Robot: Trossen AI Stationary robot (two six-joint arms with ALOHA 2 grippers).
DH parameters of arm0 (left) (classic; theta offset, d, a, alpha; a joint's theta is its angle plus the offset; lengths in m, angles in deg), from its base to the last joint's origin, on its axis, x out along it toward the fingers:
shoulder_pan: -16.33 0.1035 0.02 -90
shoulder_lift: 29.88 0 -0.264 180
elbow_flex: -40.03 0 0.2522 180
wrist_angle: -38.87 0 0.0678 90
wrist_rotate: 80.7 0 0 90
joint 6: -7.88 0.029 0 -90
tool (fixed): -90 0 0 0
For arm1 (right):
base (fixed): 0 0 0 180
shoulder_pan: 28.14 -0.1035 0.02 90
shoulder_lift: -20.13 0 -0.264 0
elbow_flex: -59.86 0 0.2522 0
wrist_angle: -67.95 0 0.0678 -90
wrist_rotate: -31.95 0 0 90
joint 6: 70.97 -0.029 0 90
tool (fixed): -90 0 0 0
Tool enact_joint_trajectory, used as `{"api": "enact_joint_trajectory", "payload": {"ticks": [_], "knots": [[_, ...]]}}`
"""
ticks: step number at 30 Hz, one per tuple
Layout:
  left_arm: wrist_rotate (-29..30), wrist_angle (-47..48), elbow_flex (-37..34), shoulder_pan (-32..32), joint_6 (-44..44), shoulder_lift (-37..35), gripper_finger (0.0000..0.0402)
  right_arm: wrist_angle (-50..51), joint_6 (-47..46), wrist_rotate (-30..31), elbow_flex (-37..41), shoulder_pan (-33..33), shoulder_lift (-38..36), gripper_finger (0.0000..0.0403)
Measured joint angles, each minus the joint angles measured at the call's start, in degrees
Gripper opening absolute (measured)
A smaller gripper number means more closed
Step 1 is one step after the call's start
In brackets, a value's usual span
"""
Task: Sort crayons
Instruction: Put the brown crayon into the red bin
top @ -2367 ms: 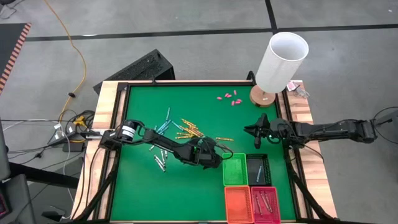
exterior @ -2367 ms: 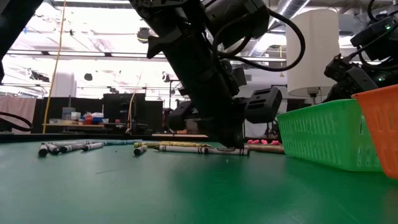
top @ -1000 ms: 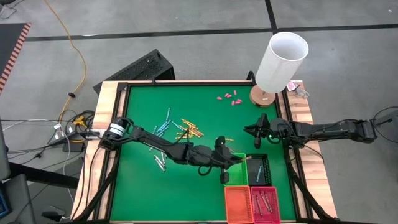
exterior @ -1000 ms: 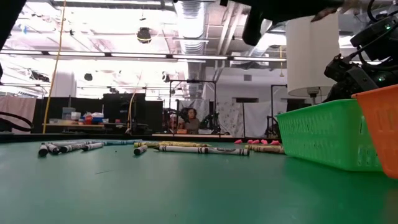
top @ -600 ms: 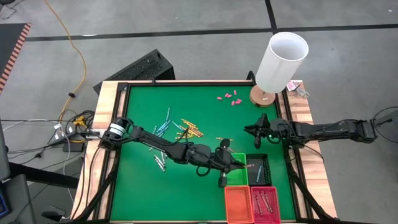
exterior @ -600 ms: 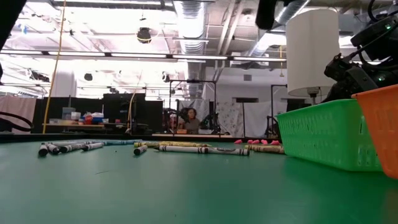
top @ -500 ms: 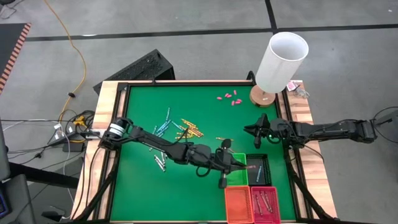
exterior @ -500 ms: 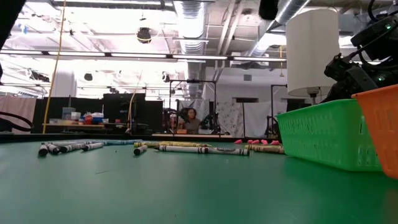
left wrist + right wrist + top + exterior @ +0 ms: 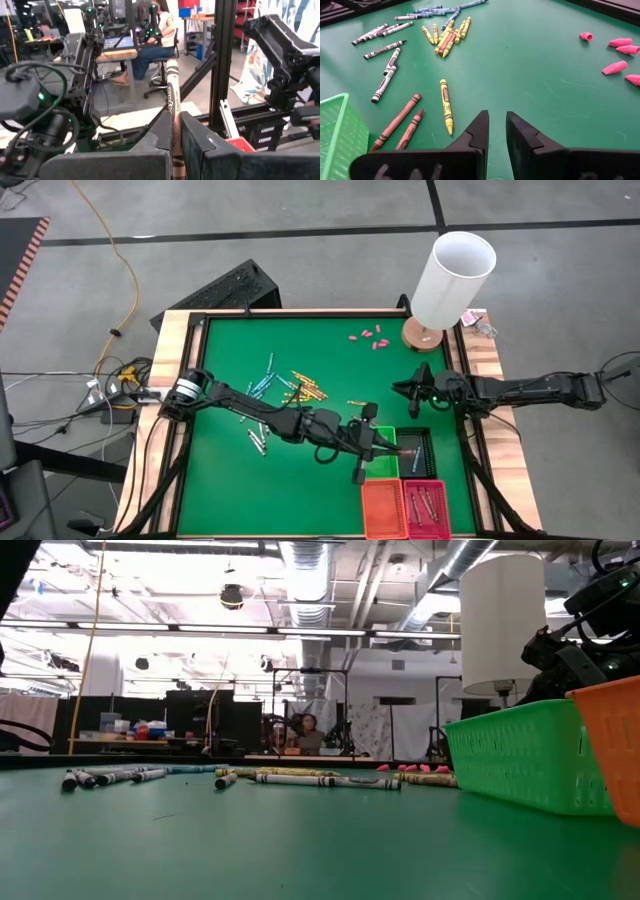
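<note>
Left end effector (image 9: pixel 392 448) reaches over the green basket (image 9: pixel 379 452) near the surface's (image 9: pixel 300 490) front right corner, pinching a brownish-red crayon (image 9: pixel 173 107) between its fingers. Right end effector (image 9: pixel 496 129) hangs by the right edge, fingers a little apart, holding nothing. Loose crayons (image 9: pixel 268 385) lie scattered left of centre; a yellow one (image 9: pixel 446 105) and two brownish-red ones (image 9: pixel 396 120) rest beside the green basket.

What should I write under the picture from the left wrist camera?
Left gripper shut on a brownish-red crayon, pointing it up toward the room.
</note>
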Motion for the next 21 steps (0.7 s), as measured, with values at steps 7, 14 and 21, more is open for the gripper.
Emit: {"api": "enact_joint_trajectory", "payload": {"ticks": [7, 14, 21], "knots": [[0.0, -0.7, 0.0, 0.0, 0.0, 0.0, 0.0, 0.0, 0.0, 0.0, 0.0, 0.0, 0.0, 0.0068], [-0.2, -3.0, 0.0, 0.0, 0.7, 0.0, 0.0, 0.0, 0.0, 0.0, 0.0, 0.0, 0.0, 0.0068], [-0.3, 2.5, 5.0, 0.1, 3.5, 0.0, 0.0, 0.0, 0.1, 0.1, 0.0, 0.0, 0.0, 0.0068]]}}
